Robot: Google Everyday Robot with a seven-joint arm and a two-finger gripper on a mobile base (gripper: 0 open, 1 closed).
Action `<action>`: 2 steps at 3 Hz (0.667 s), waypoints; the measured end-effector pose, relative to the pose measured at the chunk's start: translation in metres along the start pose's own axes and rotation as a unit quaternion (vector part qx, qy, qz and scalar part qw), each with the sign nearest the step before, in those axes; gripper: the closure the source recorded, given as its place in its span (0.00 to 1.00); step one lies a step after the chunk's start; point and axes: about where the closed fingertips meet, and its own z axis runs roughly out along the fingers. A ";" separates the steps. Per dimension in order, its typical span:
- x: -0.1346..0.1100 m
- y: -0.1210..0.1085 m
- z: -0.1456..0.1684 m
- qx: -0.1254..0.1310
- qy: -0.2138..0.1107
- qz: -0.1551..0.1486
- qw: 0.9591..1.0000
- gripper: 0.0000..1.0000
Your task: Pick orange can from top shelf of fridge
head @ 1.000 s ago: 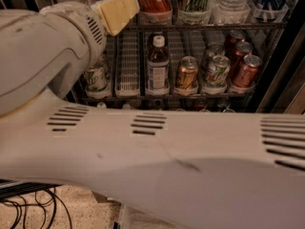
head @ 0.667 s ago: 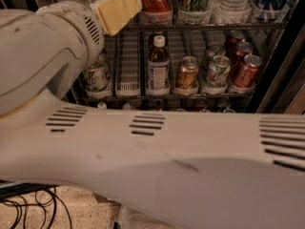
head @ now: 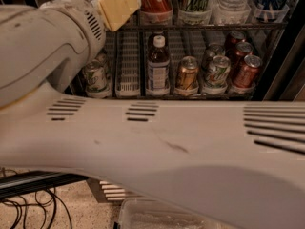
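Camera view: the orange can (head: 187, 74) stands at the front of a wire shelf (head: 259, 94), between a bottle (head: 157, 66) and a green-and-white can (head: 217, 73), so a clean pick likely needs a straight approach clearing both. The gripper (head: 116, 7), whose released or clenched state cannot be told, sits high at far left, and the arm (head: 152, 147) spans the near foreground.

**Wire shelf** (head: 172, 51): dark rack, set below the gripper (head: 116, 8), which hangs at the upper left in front of the rack above.

Along its front edge, listed by place from the jaws:
- pale can (head: 95, 76), below and slightly left
- white lane tray (head: 127, 63), directly below
- white-capped bottle (head: 157, 66), below and just right
- orange can (head: 187, 73), further right
- green-and-white can (head: 218, 73), beside the orange can
- red can (head: 246, 71), farthest right
- rear cans (head: 236, 39), behind the last two
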 end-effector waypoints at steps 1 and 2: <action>-0.005 0.006 0.015 0.017 -0.007 0.004 1.000 0.05; -0.004 0.017 0.028 0.029 -0.011 0.007 1.000 0.08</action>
